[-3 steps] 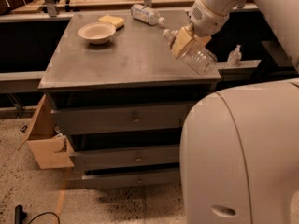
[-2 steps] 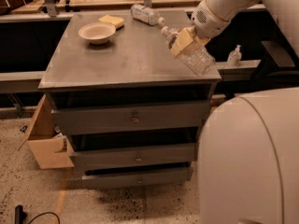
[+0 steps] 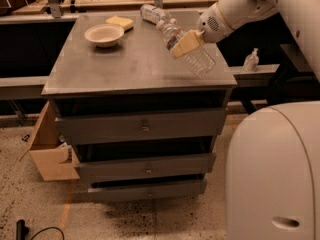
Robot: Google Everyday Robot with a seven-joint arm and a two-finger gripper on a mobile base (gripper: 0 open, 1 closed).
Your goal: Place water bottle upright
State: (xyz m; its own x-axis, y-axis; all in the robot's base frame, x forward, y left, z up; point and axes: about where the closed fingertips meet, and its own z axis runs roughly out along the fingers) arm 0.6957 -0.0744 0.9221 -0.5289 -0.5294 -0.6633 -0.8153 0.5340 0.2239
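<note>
Clear crinkly plastic: we are seeing the water bottle (image 3: pixel 200 61) hanging tilted in the end effector (image 3: pixel 184 44), which is pinching its middle above the desk's (image 3: pixel 125 69) right side. Its long axis is slanting, with the cap up-left and the base down-right, nearly touching the surface.

Pincer (image 3: pixel 187 43) clamped on water bottle (image 3: pixel 199 63) over right of cabinet top (image 3: pixel 125 69), bowl (image 3: pixel 104 34), sponge (image 3: pixel 120 22), second bottle (image 3: pixel 152 13) along rear, front-left open
</note>
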